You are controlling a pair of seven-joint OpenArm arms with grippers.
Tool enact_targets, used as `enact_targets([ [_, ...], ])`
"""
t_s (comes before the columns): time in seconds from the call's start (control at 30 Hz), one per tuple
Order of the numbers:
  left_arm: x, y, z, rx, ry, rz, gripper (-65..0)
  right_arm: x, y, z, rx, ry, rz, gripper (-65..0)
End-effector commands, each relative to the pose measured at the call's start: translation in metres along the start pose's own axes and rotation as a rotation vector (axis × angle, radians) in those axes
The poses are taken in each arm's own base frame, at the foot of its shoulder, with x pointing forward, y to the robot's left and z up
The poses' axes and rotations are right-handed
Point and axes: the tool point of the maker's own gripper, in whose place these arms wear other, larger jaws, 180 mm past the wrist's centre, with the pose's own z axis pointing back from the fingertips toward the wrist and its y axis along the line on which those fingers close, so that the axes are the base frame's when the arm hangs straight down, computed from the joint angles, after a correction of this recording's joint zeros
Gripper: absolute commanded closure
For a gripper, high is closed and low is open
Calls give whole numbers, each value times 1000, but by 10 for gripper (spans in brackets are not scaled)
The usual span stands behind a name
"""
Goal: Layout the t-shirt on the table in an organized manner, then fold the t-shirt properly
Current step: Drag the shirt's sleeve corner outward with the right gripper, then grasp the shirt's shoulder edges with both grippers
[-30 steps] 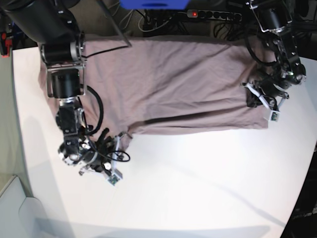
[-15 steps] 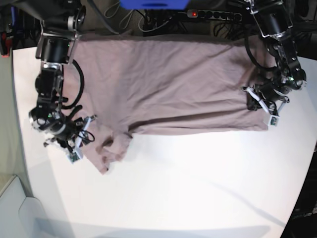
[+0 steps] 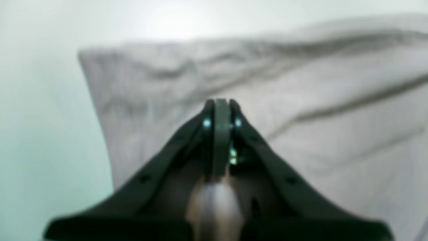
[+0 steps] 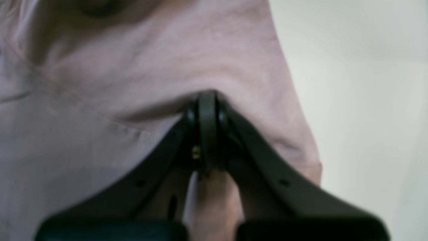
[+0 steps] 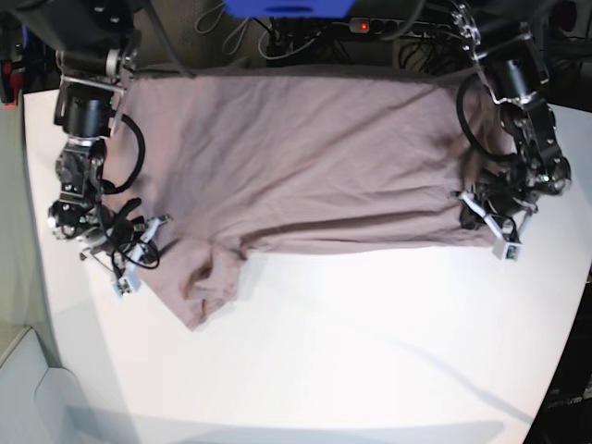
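The mauve t-shirt (image 5: 296, 157) lies spread across the far half of the white table (image 5: 370, 351), one short sleeve (image 5: 208, 277) rumpled and pointing toward the near side. My right gripper (image 5: 146, 242) is at the shirt's left edge beside that sleeve. In the right wrist view it (image 4: 207, 95) is shut, with the t-shirt (image 4: 100, 83) puckered at its tips. My left gripper (image 5: 476, 215) sits at the shirt's right hem. In the left wrist view it (image 3: 219, 102) is shut with its tips down on the t-shirt (image 3: 334, 100), just inside a corner of the cloth.
Behind the table are a power strip (image 5: 398, 26) with a red light, cables, and a blue object (image 5: 287, 7). The table's curved edge runs down the left and right sides. A pale bin (image 5: 23, 388) stands off the table at lower left.
My right gripper moved left and up from the sleeve's tip to the shirt's left edge and closed on the cloth. The sleeve now lies spread toward the near side. The left gripper moved a little toward the near side.
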Motion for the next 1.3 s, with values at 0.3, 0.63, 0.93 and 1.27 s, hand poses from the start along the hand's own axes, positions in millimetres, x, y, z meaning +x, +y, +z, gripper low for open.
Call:
enact_targets([
  [0.3, 65, 9, -34, -5, -118, 18, -9, 39, -41, -13, -4, -86, -67, 0],
  [0.63, 166, 32, -21, 37, -273, -31, -9, 97, -92, 12, -82, -205, -50, 0],
  [0.93, 142, 33, 24, 184, -78, -180, -9, 51, -93, 36, -164, -41, 58, 0],
  [1.27, 61, -20, 47, 167, 65, -210, -9, 18, -24, 81, -163, -4, 169, 0],
])
